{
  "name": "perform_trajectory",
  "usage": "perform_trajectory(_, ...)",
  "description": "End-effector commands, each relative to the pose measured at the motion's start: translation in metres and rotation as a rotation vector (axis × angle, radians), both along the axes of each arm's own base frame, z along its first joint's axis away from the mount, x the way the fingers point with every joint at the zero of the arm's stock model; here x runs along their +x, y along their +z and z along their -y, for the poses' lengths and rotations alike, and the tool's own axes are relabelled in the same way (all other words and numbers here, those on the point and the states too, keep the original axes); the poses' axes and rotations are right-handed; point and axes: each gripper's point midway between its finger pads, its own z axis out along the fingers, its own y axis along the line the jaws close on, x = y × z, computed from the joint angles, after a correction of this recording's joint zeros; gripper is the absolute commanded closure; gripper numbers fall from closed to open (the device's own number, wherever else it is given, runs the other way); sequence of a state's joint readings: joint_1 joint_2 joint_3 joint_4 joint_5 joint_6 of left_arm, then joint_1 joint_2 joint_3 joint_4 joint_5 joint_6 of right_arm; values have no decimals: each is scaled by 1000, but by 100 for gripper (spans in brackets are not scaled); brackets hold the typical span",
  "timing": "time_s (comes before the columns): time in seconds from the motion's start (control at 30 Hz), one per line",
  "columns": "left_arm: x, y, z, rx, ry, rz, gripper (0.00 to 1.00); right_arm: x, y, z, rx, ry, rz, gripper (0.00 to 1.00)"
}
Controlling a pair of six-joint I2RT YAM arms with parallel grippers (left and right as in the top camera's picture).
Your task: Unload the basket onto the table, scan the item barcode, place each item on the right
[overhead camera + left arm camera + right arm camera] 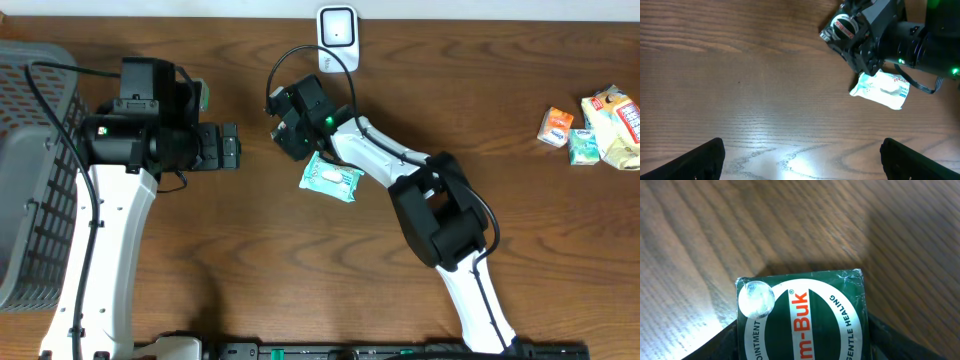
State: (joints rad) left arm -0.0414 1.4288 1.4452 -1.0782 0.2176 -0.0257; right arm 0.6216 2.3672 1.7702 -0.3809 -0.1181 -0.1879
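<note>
A dark green ointment box (802,320) with white and orange lettering fills the right wrist view, lying on the wooden table. My right gripper (802,352) has a dark finger at each long side of the box, still closing on it. From overhead the right gripper (284,128) points down at the table's back middle and hides the box. A white scanner-like device (337,38) stands at the back edge, just behind it. My left gripper (812,167) hangs open over bare wood, left of the right gripper (855,37), with nothing between its fingers (702,160).
A teal-and-white wipes packet (330,178) lies right beside the right gripper, and shows in the left wrist view as the packet (882,90). A grey mesh basket (30,170) fills the left side. Several snack packs (595,125) lie at the far right.
</note>
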Motion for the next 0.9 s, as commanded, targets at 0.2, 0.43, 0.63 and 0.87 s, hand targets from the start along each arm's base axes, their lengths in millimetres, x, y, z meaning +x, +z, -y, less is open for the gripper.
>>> perform_trajectory(0.2, -2, -3, -1, 10, -1, -11, 2, 17, 43, 27, 61, -152, -4, 46)
perform_trajectory(0.43, -2, -3, -1, 10, -1, -11, 2, 16, 73, 48, 134, -222, -74, 48)
perform_trajectory(0.63, -2, -3, -1, 10, -1, -11, 2, 3, 87, 80, 195, -209, -215, 49)
perform_trajectory(0.87, -2, -3, -1, 10, -1, -11, 2, -30, 68, 146, 65, -84, -359, 49)
